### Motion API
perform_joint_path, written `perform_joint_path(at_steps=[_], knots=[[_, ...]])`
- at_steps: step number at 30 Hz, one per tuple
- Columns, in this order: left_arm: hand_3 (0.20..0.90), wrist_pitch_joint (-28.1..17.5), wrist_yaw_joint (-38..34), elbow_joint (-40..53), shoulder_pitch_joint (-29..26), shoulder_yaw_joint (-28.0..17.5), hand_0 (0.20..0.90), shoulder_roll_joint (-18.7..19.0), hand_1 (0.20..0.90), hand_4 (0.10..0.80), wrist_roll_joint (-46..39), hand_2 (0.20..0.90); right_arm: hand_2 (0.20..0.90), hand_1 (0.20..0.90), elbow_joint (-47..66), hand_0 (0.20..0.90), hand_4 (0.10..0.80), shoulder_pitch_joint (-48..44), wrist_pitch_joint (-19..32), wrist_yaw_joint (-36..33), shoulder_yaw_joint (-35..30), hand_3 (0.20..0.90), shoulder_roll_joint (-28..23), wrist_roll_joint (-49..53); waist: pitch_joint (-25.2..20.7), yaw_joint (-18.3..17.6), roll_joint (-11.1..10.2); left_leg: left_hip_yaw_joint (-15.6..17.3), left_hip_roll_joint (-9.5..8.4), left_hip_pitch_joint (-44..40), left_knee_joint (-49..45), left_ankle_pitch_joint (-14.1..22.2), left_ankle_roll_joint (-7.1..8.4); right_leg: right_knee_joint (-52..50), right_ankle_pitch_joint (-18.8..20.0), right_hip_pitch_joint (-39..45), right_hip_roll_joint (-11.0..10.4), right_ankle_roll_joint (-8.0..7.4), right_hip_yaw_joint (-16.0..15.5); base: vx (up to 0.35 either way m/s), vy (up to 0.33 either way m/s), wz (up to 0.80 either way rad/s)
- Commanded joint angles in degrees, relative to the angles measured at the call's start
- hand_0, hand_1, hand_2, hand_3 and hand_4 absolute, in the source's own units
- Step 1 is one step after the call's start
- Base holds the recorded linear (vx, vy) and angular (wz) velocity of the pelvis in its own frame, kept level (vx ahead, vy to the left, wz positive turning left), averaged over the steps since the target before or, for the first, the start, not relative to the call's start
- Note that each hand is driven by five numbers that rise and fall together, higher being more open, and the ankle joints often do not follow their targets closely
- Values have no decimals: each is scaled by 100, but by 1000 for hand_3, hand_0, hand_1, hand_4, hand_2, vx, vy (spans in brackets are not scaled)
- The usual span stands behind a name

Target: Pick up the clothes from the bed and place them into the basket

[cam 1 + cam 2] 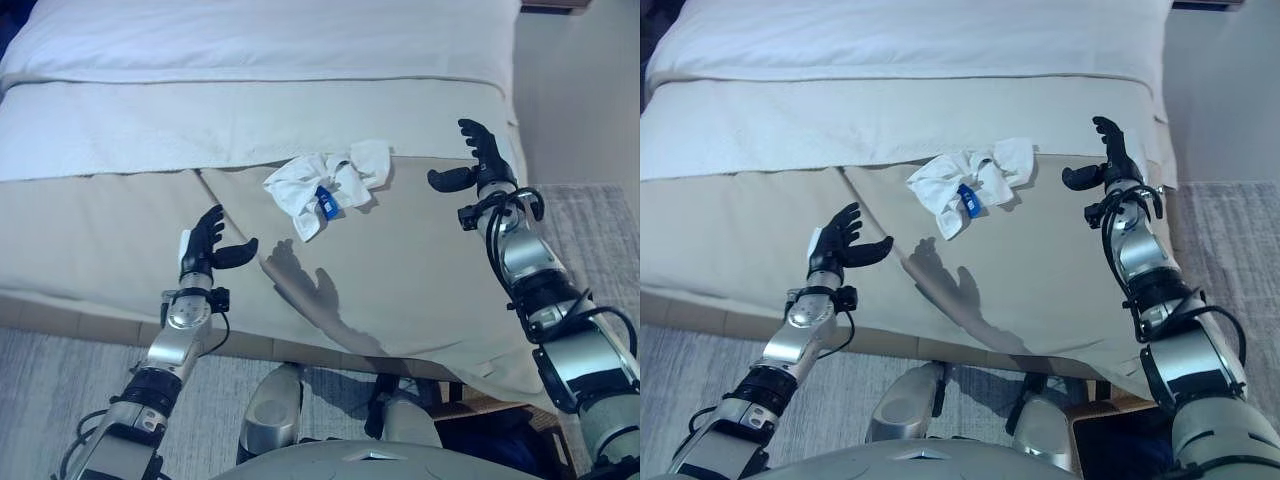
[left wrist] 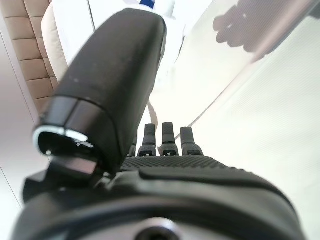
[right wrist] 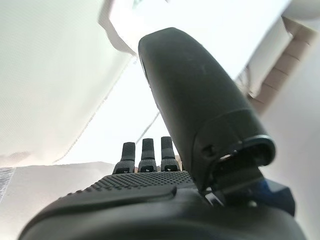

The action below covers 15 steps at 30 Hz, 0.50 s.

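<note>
- I am holding my left hand (image 1: 207,245) and right hand (image 1: 480,160) released, fingers spread, grasping nothing.
- The crumpled white clothes (image 1: 330,185) are lying on the bed (image 1: 120,230) between both hands, nearer the right.

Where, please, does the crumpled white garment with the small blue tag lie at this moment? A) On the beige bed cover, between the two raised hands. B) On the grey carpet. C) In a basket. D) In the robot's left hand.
A: the crumpled white garment lies on the beige bed cover, with the left hand and right hand open and empty on either side.
</note>
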<state>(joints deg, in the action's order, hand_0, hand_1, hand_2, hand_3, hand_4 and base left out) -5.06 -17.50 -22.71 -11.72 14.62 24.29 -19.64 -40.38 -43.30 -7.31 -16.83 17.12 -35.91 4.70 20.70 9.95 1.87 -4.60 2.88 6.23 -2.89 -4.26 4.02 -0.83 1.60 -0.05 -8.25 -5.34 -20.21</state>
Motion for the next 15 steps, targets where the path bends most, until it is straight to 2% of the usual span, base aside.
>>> perform_joint_path(at_steps=[1,4,5,11,15], knots=[[900,-745,69,812,-214,-73,900,262,900,800,-25,900,900,900,267,900,800,-1121,461,-147,291,900,-782,158,-17,288,-19,569,-211,298,-511,493,-150,-1476,-988,-363,-80,444,-189,7,53,20],[900,-883,129,892,-247,-4,900,295,900,800,-108,900,900,900,26,900,800,-1478,333,-128,494,900,-811,240,195,424,105,447,-286,534,-779,526,-164,-1939,-1141,-582,-261,538,-337,31,79,28],[900,-928,152,906,-253,21,900,304,900,800,-126,900,900,900,-66,900,800,-1612,295,-134,545,900,-787,238,280,471,107,397,-328,555,-924,686,-138,-2167,-1335,-625,-327,521,-282,97,55,27],[900,-984,172,1084,-368,137,900,304,900,800,-144,900,900,900,-365,900,800,-2148,91,-203,695,900,-586,473,615,646,233,317,-530,1009,-1540,855,-267,-2947,-1532,-1057,-614,569,-355,27,76,27],[900,-939,121,1328,-434,209,900,320,900,800,-59,900,900,900,-573,900,800,-2468,44,-242,721,900,-385,609,902,799,312,345,-678,1366,-2081,1056,-413,-3606,-1724,-1355,-848,592,-434,31,86,31]])
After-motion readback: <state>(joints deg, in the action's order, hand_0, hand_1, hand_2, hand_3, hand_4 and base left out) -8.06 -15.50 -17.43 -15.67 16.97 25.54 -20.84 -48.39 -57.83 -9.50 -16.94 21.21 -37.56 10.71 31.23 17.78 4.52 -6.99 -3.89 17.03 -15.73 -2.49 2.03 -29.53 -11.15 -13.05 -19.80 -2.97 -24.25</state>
